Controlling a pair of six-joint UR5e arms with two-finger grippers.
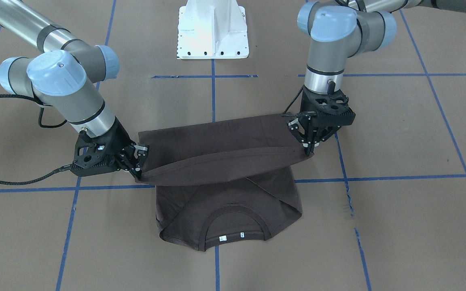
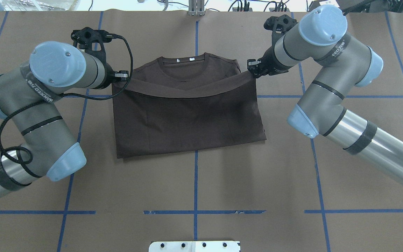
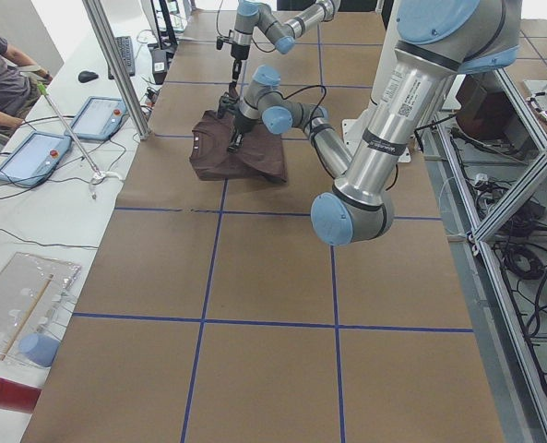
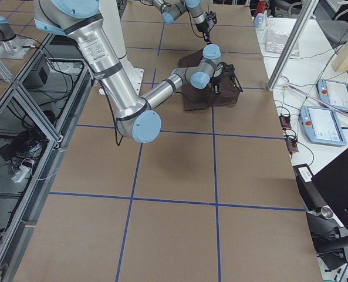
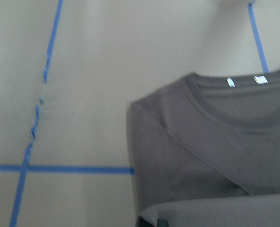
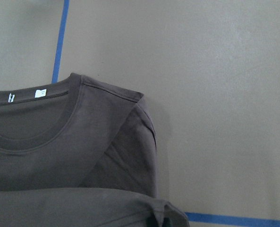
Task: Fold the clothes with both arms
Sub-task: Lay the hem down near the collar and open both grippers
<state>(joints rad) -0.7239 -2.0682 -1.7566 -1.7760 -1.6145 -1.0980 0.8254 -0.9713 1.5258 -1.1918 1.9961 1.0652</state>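
Observation:
The dark brown T-shirt [image 1: 225, 210] [image 2: 187, 119] lies on the brown table with its sleeves folded in. Its round collar [image 1: 233, 209] and white neck tags face away from the robot's base. The near hem is lifted and stretched as a taut band between both grippers, hanging over the chest. My left gripper [image 1: 309, 147] [image 2: 122, 75] is shut on one hem corner, and my right gripper [image 1: 140, 169] [image 2: 252, 68] is shut on the other. Both wrist views show the collar and folded shoulders [image 5: 215, 156] [image 6: 59, 142] below the held edge.
The white pedestal base [image 1: 212, 32] stands behind the shirt. Blue tape lines [image 1: 212, 93] grid the brown table cover. Beside the table's far edge are control tablets [image 3: 33, 152] [image 4: 337, 94], metal posts [image 3: 116, 65] and a seated person [image 3: 1, 65].

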